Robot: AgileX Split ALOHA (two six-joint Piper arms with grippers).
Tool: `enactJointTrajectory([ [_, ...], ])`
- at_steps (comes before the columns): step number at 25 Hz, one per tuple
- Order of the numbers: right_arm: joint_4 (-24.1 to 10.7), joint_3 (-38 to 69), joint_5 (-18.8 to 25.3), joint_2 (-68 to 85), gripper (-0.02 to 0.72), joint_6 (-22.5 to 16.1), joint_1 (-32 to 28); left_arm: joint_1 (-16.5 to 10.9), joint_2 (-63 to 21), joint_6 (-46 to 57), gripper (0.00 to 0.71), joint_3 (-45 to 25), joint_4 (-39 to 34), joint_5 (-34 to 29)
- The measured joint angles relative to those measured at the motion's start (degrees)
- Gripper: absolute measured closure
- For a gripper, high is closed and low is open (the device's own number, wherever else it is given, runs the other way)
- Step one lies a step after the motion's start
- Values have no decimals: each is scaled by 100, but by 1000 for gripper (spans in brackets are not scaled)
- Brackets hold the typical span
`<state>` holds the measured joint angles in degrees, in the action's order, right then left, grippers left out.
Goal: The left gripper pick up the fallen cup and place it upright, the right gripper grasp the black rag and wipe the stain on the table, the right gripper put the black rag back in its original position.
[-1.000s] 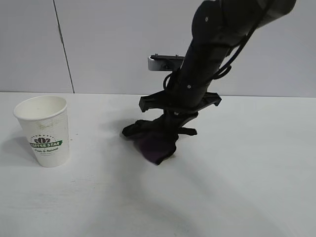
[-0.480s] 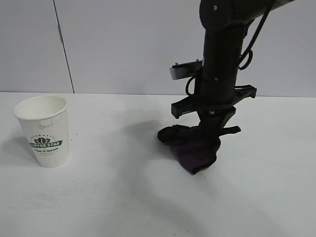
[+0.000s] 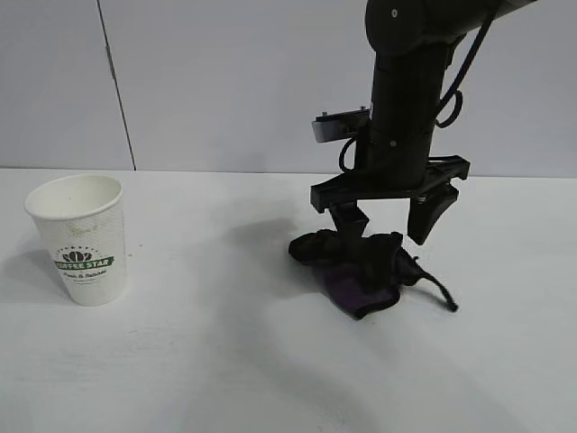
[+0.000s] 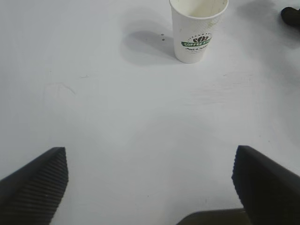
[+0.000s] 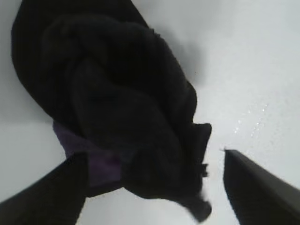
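While our right gripper (image 3: 389,227) hung wide open just over it, the black rag (image 3: 365,265) lay limp mid-table (image 3: 225,361), right of the upright cup (image 3: 81,239); soft, light, best pinched at its bunched crest.

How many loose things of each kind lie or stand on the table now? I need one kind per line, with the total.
Cup: 1, upright.
Black rag: 1, lying on the table below the open right end effector.
Total: 2.
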<state>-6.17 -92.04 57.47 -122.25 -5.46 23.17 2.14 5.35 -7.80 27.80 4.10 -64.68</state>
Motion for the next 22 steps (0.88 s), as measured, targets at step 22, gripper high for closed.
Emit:
enactJointTrajectory([
  [22,-1140,0,598,4286,159,-561,-2317,0,0,0,23,0,-17,0],
])
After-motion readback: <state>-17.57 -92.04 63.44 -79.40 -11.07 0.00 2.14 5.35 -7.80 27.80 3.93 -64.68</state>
